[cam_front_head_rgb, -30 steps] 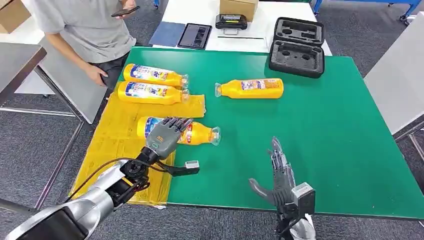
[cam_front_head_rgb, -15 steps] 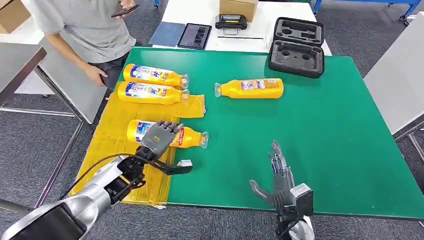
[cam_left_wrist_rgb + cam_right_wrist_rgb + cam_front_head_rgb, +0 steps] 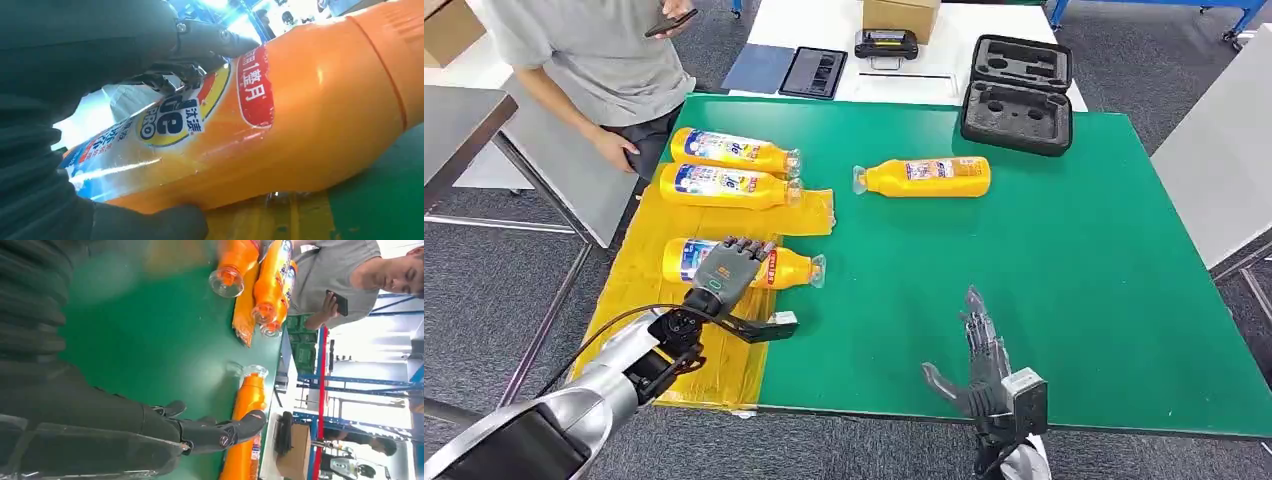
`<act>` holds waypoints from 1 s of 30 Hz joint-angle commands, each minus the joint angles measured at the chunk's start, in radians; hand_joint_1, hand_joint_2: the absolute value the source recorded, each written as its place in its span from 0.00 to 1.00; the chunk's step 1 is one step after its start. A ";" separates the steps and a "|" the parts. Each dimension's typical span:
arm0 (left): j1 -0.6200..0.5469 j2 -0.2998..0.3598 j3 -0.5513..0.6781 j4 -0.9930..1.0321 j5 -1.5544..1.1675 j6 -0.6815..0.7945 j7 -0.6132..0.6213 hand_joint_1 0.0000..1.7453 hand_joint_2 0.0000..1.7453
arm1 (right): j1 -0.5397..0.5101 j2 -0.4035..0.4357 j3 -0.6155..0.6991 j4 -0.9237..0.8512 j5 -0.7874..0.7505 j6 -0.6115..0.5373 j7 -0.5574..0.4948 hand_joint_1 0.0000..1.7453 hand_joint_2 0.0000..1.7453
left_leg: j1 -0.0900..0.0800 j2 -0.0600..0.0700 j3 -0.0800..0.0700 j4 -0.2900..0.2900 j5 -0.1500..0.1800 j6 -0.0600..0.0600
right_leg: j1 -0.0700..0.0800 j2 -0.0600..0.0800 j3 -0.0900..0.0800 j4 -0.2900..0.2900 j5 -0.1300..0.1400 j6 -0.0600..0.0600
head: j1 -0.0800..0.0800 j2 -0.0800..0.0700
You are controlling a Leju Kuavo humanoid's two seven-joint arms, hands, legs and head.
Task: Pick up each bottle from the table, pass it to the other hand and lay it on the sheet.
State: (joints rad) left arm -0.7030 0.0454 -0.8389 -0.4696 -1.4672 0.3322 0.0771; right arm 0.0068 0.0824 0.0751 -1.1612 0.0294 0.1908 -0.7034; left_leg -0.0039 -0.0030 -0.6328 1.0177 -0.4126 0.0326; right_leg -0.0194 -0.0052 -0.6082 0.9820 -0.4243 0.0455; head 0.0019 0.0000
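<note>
The left hand (image 3: 724, 270) is gripping an orange bottle (image 3: 789, 268), its dark fingers (image 3: 210, 42) curling over the label and the thumb pressing underneath. This bottle is lying on its side, clear cap end pointing toward the green tabletop (image 3: 1044, 250), its body resting on the yellow sheet (image 3: 674, 250). The right hand (image 3: 984, 365) is hovering over the tabletop's near edge, fingers straight and apart, holding nothing. Two more bottles (image 3: 724, 168) are lying on the sheet's far end; a fourth bottle (image 3: 924, 177) is lying on bare tabletop. Compared with a second ago, the held bottle is sitting further onto the sheet.
</note>
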 commanded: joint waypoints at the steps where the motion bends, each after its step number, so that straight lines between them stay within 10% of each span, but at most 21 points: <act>1: 0.000 -0.011 0.042 0.014 0.002 0.015 -0.046 0.84 1.00 | -0.011 0.010 -0.029 0.049 0.002 -0.007 0.005 0.00 1.00 | 0.001 0.001 0.005 -0.001 -0.002 -0.002 | 0.001 0.001 0.005 -0.001 -0.001 -0.002 | 0.000 0.000; 4: 0.013 -0.029 0.076 -0.002 0.034 0.049 -0.108 0.00 1.00 | -0.016 0.012 -0.032 0.055 0.008 -0.004 0.005 0.00 1.00 | 0.002 0.001 0.010 -0.001 -0.004 -0.003 | 0.002 0.001 0.011 -0.002 -0.004 -0.003 | 0.000 0.000; 13: 0.052 -0.082 0.197 -0.061 0.260 0.045 -0.452 0.00 1.00 | -0.006 0.001 -0.052 0.050 0.010 -0.014 0.005 0.00 1.00 | 0.002 0.000 0.009 0.000 -0.004 -0.002 | 0.002 0.000 0.010 -0.002 -0.003 -0.003 | 0.000 0.000; 30: 0.217 -0.122 0.224 -0.393 0.479 0.031 -0.664 0.00 1.00 | -0.012 0.000 -0.076 0.073 0.014 -0.035 0.005 0.00 1.00 | 0.000 -0.001 0.002 -0.001 -0.001 -0.001 | 0.000 -0.001 0.002 -0.001 -0.001 -0.001 | 0.000 0.000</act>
State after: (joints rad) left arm -0.5716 -0.0614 -0.6519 -0.6322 -1.0944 0.3590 -0.5166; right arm 0.0155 0.0843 0.0256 -1.1501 0.0439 0.1705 -0.7034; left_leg -0.0043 -0.0032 -0.6330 1.0178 -0.4127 0.0326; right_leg -0.0197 -0.0057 -0.6084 0.9817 -0.4243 0.0455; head 0.0019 0.0000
